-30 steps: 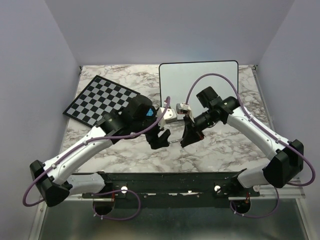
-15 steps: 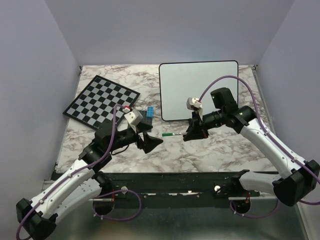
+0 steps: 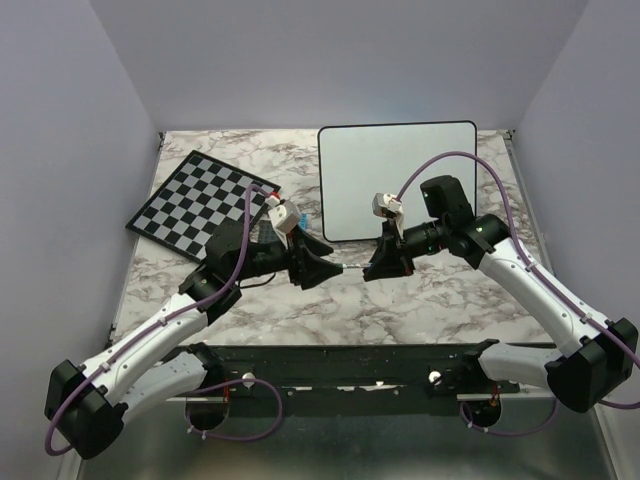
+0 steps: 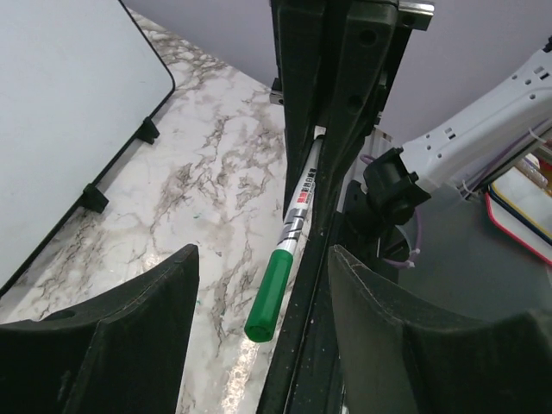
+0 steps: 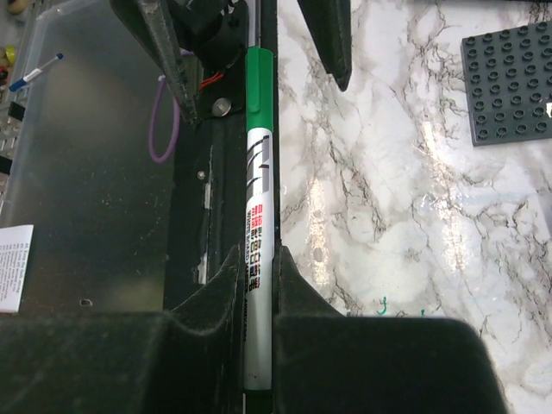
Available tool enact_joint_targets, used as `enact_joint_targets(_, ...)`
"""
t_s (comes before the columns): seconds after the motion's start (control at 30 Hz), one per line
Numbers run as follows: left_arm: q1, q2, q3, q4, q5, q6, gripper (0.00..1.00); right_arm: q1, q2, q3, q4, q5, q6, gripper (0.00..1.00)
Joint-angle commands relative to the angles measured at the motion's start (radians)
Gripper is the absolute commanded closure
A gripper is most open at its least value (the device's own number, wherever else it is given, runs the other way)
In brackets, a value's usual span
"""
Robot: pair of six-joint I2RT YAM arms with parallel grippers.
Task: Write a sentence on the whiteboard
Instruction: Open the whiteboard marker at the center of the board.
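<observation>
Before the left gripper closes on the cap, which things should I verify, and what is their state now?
1. Right gripper shut on the marker: ok.
2. Cap on the marker, pointing at the left gripper: ok.
3. Left gripper open, cap between its fingers: ok.
4. Fingers touching the cap: not ok, there is a gap on both sides.
5. Whiteboard bare, with room to write: ok.
6. Cap deep enough between the fingers for a firm pull: cannot tell.
</observation>
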Motion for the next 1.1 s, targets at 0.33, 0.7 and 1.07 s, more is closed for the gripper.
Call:
enact_joint_targets(0.33,0.003,0.022,0.126,-0.298,0.133,0.2,0.45,-0.002,0.008,-0.001,0.021,-0.041,0.012,0.99)
enact_joint_targets(0.7,-0.001,0.086,0.177,-0.346,0.174,0.241,0.82,0.0,0.02,-0.003,0.02,-0.044,0.011,0.99)
enact_joint_targets(1.07,-0.001,0.14,0.315,-0.594,0.17,0.419,1.0,0.0,0.044,0.017,-0.075,-0.056,-0.087,0.82)
